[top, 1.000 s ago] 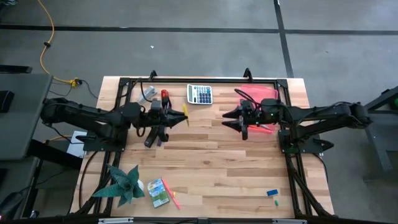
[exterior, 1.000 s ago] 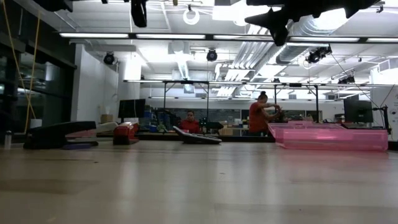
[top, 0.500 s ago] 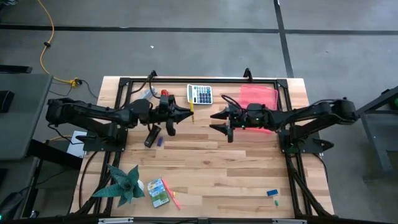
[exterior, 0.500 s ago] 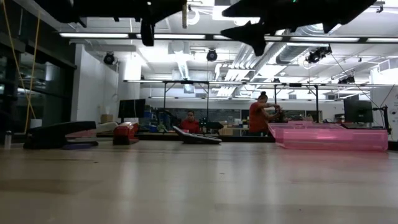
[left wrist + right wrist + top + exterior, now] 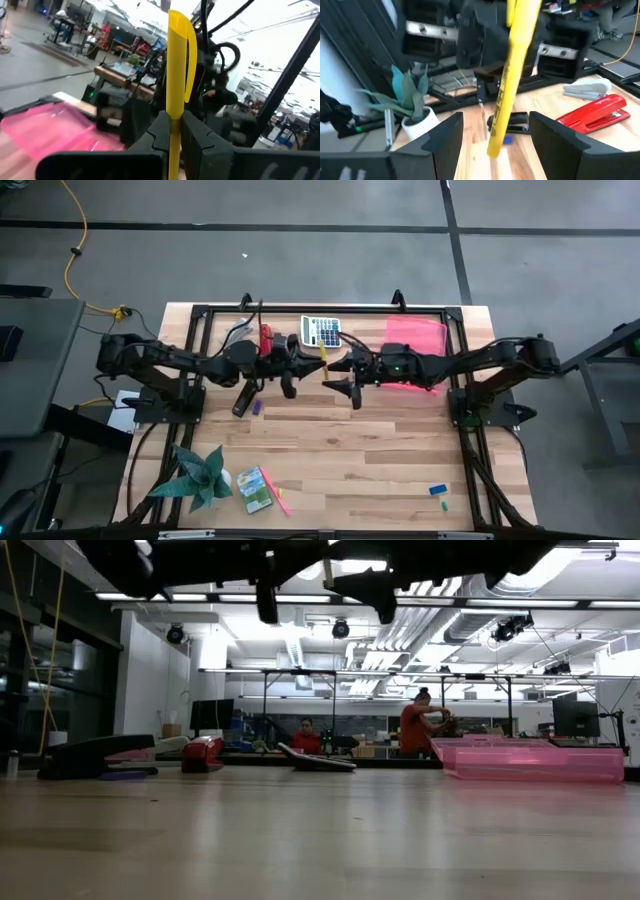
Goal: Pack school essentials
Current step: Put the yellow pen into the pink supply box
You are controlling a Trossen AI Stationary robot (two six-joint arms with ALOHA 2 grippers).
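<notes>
Reaching further toward the table's middle than half a second ago, the left gripper [image 5: 318, 360] is raised above the wood near the calculator [image 5: 321, 331], its fingers [image 5: 161, 134] clamped on a yellow stick [image 5: 176, 65] that stands up between them in its wrist view. From above, the stick [image 5: 323, 357] shows as a short yellow mark at the gripper's tip, just below the calculator. The gripper has moved rightward from its earlier place beside the red stapler [image 5: 266, 338], which lies where it was, with a black stapler [image 5: 242, 398] and a small purple piece [image 5: 257, 407] under the arm.

The right gripper [image 5: 343, 374] has moved leftward as well, away from the pink tray [image 5: 417, 332] it was near before, and now faces the left one across a small gap. Its fingers [image 5: 444, 137] stand wide apart, and the yellow stick [image 5: 512, 70] hangs between them in the wrist view.

At the near edge, unchanged, are a potted plant [image 5: 200, 477], the green-yellow crayon box [image 5: 254, 489] with a pink stick [image 5: 279, 499] touching it, and, well to the right, a blue eraser [image 5: 438, 490] with a tiny green piece [image 5: 444, 504] just beside it.

The low view shows both arms only as dark shapes at the top, shifted toward each other, with the pink tray [image 5: 540, 760] on the right and two people in red far behind.
</notes>
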